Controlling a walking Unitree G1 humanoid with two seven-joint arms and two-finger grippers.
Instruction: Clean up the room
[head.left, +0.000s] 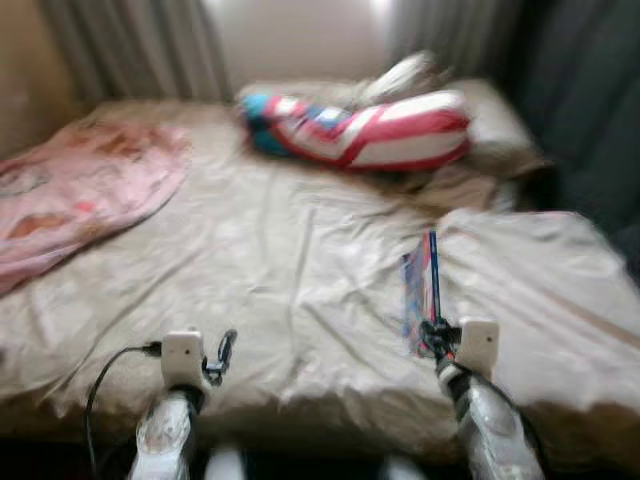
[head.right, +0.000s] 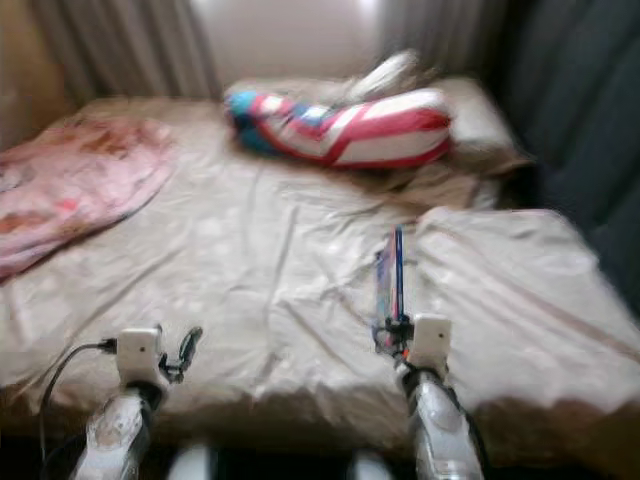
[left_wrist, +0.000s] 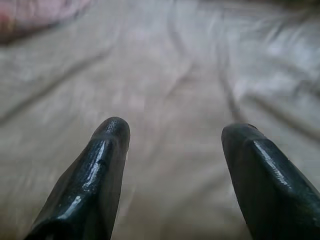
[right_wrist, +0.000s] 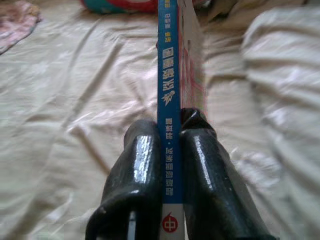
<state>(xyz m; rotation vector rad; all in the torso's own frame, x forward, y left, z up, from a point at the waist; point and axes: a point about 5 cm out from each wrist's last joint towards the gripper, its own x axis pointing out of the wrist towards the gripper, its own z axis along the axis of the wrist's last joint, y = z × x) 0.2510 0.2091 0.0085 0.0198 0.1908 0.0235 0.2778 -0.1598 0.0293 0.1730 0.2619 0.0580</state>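
Note:
A thin book with a blue spine stands on edge over the beige bed, pinched between the black fingers of my right gripper. The same book rises from that gripper at the bed's near right. My left gripper hovers open over the bed's near edge on the left, with its two fingers spread above bare sheet and nothing between them.
A red, white and blue striped pillow lies at the head of the bed. A pink blanket covers the far left side. Grey curtains hang behind, and a dark surface stands along the right.

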